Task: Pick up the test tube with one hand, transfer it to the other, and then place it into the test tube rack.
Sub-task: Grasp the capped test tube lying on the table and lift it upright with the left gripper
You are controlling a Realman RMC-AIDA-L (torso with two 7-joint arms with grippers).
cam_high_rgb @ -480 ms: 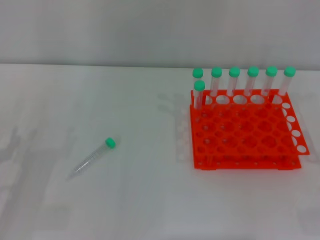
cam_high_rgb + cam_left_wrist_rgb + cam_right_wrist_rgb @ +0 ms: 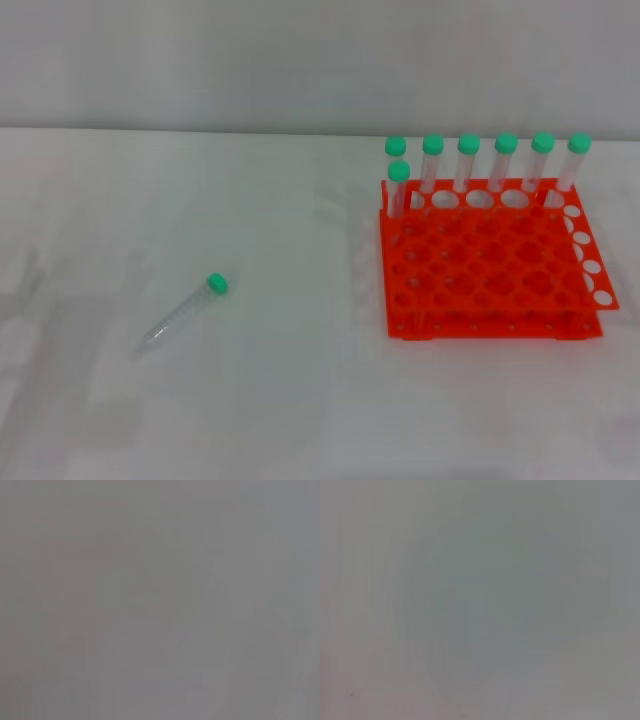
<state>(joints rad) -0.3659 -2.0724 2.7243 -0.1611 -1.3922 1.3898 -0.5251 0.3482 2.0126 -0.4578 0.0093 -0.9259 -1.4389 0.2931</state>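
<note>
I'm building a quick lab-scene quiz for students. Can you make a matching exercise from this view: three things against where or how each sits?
Things:
1. loose test tube
2. test tube rack
3. six capped tubes

States:
A. standing upright along the rack's far row
B. lying on its side, on the table's left
C. orange-red, on the table's right

Pairs: 1-B, 2-C, 3-A

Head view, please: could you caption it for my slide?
One green-capped test tube lies on the white table, left of an orange-red rack holding seven.
</note>
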